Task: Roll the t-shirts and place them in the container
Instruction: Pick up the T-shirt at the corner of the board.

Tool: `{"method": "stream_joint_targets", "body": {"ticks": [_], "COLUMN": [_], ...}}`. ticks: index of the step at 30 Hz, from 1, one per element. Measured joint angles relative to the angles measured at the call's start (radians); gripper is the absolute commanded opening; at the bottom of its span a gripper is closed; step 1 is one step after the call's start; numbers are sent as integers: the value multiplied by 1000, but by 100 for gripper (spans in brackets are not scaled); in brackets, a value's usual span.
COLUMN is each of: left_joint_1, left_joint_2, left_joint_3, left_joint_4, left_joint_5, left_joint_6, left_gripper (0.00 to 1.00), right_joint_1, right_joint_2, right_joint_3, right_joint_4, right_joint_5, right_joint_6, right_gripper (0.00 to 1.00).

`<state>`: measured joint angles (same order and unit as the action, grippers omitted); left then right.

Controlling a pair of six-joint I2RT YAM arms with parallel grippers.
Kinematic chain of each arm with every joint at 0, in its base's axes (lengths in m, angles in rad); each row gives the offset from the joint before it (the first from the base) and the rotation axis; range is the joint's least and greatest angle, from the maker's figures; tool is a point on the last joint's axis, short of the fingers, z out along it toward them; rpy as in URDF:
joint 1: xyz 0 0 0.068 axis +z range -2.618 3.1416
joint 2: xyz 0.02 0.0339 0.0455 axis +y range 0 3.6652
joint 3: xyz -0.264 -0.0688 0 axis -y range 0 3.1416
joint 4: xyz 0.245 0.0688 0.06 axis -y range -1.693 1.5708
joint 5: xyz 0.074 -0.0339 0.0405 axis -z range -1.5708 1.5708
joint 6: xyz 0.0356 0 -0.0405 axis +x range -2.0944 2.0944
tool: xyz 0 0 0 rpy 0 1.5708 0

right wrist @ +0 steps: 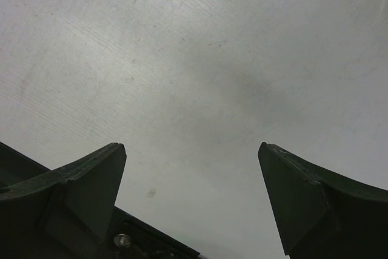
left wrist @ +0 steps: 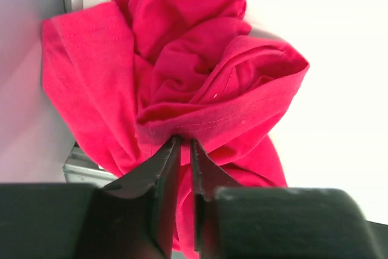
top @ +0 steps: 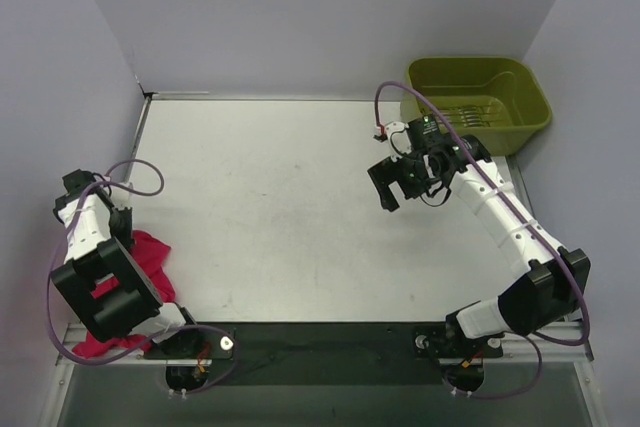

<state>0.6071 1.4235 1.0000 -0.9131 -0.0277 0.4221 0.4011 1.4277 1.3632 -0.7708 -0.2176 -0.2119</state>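
From above, the left arm (top: pixel 100 282) hides most of the t-shirt (top: pixel 152 252) and the left claw (left wrist: pixel 182 142).

T-shirt (top: pixel 150 253) lies near-left on table (top: pixel 280 207), tub (top: pixel 450 82) far-right.

- One magenta-red t-shirt (top: pixel 150 250), lower left of the frame.
- One olive-green tub (top: pixel 533 107), upper right.
- Two tools: left tool (left wrist: pixel 182 142), right tool (right wrist: pixel 191 147).
- One desk (top: pixel 280 197).

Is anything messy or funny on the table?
Yes. The t-shirt is scrunched in a lumpy heap at the table's near left corner instead of lying flat, and part of it seems to droop past the edge. The left gripper is above one fold. Nothing else looks odd.
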Motion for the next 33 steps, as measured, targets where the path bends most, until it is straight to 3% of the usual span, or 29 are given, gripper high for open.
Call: {"method": "stream_joint_targets", "body": {"ticks": [1, 3, 6, 8, 15, 24, 28, 31, 33], "left_joint_1": [-3, -7, -19, -29, -68, -74, -82, -85, -87], "left_joint_2": [0, 0, -2, -8, -50, 42, 48, 51, 59], "left_joint_3": [0, 0, 0, 0, 1, 44, 52, 54, 59], "left_joint_4": [5, 6, 6, 9, 69, 76, 72, 69, 61], "left_joint_5": [10, 21, 27, 14, -100, -130, -122, -117, -114], "left_joint_6": [0, -4, -7, -13, -2, -18, -23, -27, -37], "left_gripper": [14, 20, 56, 61, 62, 45, 45, 56, 57], "right_joint_1": [0, 0, 0, 0, 0, 0, 0, 0, 0], "right_joint_2": [-6, -21, -48, -70, -116, -123, -123, -123, -123], "right_joint_3": [-12, -37, -77, -103, -146, -159, -159, -159, -159], "right_joint_4": [1, 3, 5, 6, 11, 13, 13, 13, 13], "right_joint_5": [0, 1, 1, 1, 1, 2, 4, 3, 4], "right_joint_6": [-1, -3, -4, -6, -10, -16, -18, -19, -19], "right_gripper": [99, 99, 99, 99, 99, 99, 99, 99, 99]}}
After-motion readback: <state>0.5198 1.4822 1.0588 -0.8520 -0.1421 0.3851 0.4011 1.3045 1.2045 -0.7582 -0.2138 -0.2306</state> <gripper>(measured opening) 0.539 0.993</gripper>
